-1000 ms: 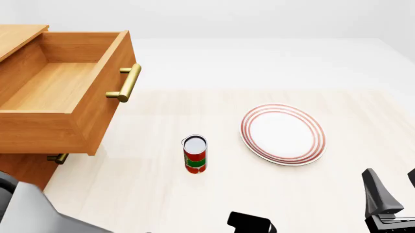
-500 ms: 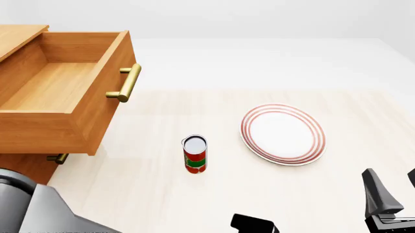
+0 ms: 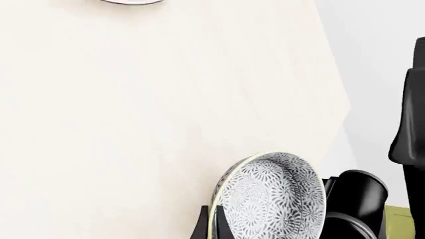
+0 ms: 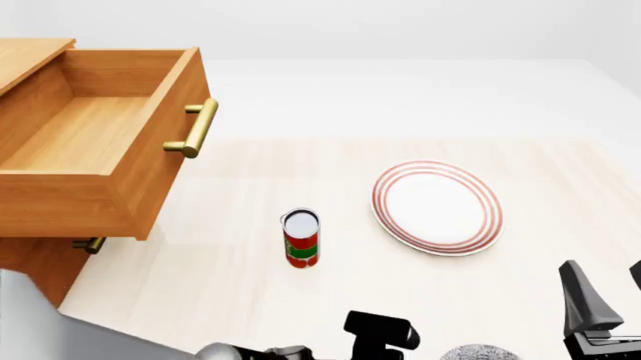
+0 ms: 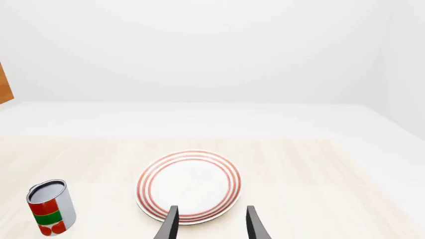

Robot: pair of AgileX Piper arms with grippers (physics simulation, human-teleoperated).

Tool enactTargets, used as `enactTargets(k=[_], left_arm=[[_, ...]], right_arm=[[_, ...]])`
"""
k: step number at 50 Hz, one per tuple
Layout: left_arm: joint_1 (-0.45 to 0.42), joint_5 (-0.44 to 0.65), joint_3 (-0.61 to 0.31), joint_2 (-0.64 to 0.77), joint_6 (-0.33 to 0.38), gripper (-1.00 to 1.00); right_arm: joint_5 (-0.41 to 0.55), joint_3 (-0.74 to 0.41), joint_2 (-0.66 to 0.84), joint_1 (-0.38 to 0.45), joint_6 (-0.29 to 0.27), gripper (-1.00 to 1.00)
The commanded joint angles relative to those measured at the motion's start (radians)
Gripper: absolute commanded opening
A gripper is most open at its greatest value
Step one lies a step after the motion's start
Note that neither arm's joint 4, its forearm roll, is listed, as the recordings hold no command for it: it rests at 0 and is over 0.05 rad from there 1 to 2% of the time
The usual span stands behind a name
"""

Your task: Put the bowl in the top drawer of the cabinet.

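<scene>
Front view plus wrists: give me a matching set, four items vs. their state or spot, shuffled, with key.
Items:
1. bowl
2. top drawer
3. plate
4. can

States:
A. pulled out, nothing visible inside
B. lying flat on the table, red rings at the rim
C. standing upright between the cabinet and the plate
D. tilted on edge, rim held in the left gripper

Pairs: 1-D, 2-A, 3-B, 4-C
</scene>
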Motion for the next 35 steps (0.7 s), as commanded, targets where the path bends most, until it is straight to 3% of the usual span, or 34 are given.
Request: enactTargets(k=[1, 35], left_arm=[[0.039, 0.032, 0.018, -0.075, 0.019, -1.0], [0.147, 0.219, -0.014, -0.293, 0.1, -1.0]], right_arm=[[0.0, 0.0, 0.0, 0.0, 0.0, 1.0], [0.0, 0.0, 0.0, 0.0, 0.0, 1.0]])
